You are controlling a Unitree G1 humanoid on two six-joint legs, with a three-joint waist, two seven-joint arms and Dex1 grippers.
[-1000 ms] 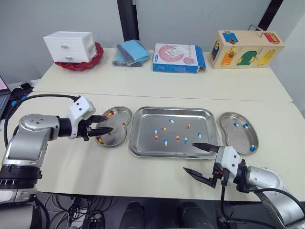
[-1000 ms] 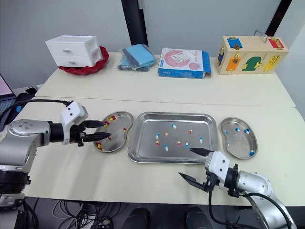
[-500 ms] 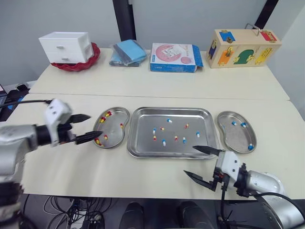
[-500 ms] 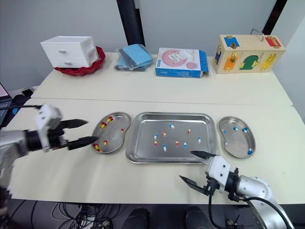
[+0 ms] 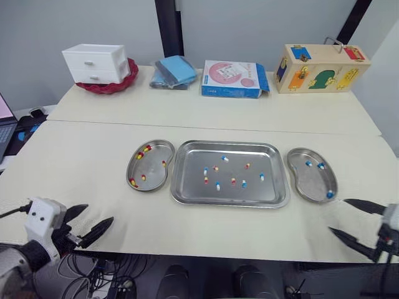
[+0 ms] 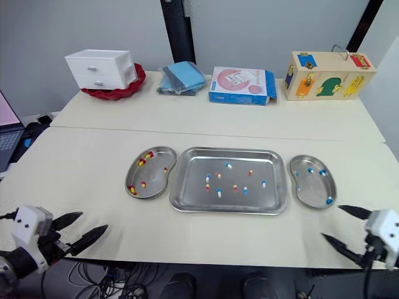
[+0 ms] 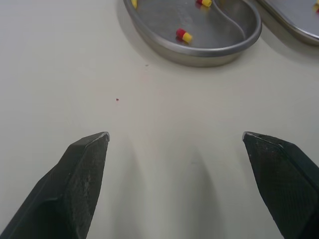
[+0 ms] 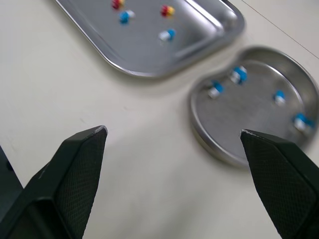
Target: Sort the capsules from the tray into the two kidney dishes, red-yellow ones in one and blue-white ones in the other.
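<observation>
Jaws wide; shiny steel tray (image 5: 187, 187), two-tone capsules (image 5: 217, 185)

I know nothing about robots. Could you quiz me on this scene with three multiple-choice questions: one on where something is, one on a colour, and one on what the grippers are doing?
1. Where does the tray lie?
A. Between the left kidney dish and the right kidney dish
B. On a shelf
C. On the floor

2. What colour are the capsules in the right kidney dish?
A. Red-yellow
B. Blue-white
C. Green

3. How are the left gripper and right gripper?
A. Both open and empty
B. Both shut on a capsule
C. One lifting a dish

Answers:
1 A: a dish sits at each end of the tray.
2 B: every capsule there is blue-white.
3 A: both hover over bare table with their fingers spread.
</observation>
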